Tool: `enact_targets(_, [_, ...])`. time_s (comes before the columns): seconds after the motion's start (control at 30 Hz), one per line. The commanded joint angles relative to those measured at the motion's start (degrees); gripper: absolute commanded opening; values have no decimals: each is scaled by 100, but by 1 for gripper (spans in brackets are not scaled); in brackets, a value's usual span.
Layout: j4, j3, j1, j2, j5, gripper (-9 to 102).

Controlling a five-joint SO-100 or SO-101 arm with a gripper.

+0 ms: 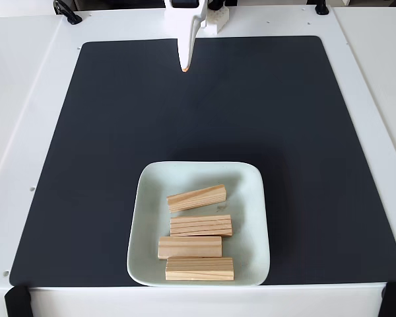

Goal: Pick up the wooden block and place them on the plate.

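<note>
Blocks [198, 232] all four lie in the plate [254, 228]; job looks finished, so I'd only keep the arm back.
Their long sides run left to right, top one slightly tilted; the claw [185, 66] hangs far off, holding nothing, its fingers seemingly together.

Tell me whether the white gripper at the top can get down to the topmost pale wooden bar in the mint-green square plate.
Probably yes. The gripper hangs at the mat's far edge, and bare black mat lies between it and the plate. The topmost wooden bar lies uncovered.
</note>
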Motion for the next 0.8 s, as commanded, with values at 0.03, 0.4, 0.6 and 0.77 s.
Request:
enact_targets(0.03, [-18, 9, -53, 53, -26, 0])
enact_targets(0.4, [-18, 26, -650, 53, 44, 0])
enact_targets(0.6, [-18, 26, -650, 53, 44, 0])
enact_targets(0.77, [-18, 26, -650, 53, 343, -1])
